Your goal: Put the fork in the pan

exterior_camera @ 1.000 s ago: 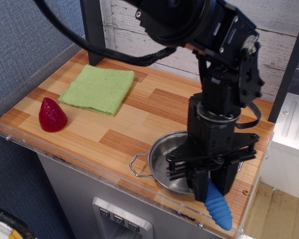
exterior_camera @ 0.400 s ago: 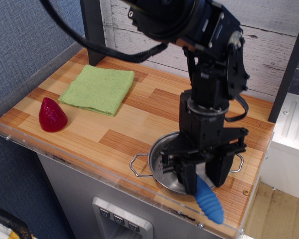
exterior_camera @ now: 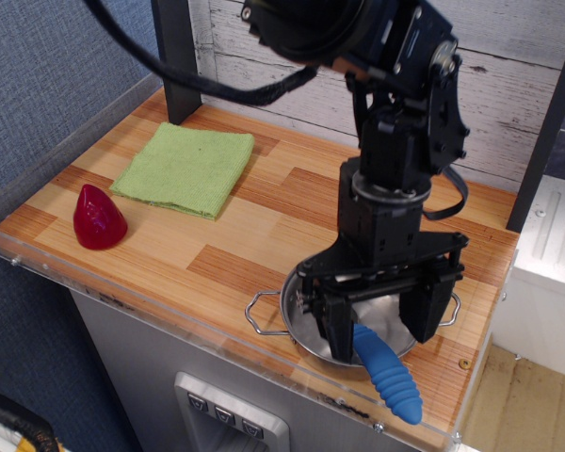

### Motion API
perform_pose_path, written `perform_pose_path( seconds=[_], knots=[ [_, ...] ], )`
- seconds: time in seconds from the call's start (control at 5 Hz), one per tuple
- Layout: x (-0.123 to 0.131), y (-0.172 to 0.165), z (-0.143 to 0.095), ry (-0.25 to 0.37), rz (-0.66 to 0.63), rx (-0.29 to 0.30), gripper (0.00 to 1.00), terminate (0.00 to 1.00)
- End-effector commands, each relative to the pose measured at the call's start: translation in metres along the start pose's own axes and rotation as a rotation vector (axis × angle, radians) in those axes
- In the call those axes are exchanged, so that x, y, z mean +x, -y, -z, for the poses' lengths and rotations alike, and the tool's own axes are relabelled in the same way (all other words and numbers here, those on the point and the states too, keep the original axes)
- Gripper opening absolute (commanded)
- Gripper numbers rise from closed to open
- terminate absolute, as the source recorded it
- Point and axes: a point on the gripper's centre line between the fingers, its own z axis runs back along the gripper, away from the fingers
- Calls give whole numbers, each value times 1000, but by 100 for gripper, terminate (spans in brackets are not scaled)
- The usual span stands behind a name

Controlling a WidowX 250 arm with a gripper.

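Observation:
The shiny steel pan (exterior_camera: 304, 303) sits near the front right of the wooden counter, with one wire loop handle pointing left. My gripper (exterior_camera: 381, 325) hangs straight over it with its jaws spread wide and nothing between them. The fork (exterior_camera: 388, 374) lies with its ribbed blue handle slanting out over the pan's front rim towards the counter's front right edge. Its inner end reaches into the pan under the gripper, and the tines are hidden. The fingers (exterior_camera: 331, 330) stand on either side of the handle, apart from it.
A folded green cloth (exterior_camera: 186, 168) lies at the back left. A red strawberry-shaped object (exterior_camera: 99, 217) stands near the left front edge. A clear plastic lip (exterior_camera: 122, 299) runs along the counter's front, and a dark post (exterior_camera: 174, 56) stands at the back.
The gripper moved left over the pan with the fork and then opened. The blue handle has dropped from the jaws and now rests across the pan's front rim.

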Motion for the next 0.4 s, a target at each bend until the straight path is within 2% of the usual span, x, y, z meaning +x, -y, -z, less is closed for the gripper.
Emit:
perform_pose_path(
  seconds=[0.0,0.2],
  knots=[
    [19,-8,-59,206,102,-51,100,0],
    [41,-2,-74,289,251,-71,100,0]
  ],
)
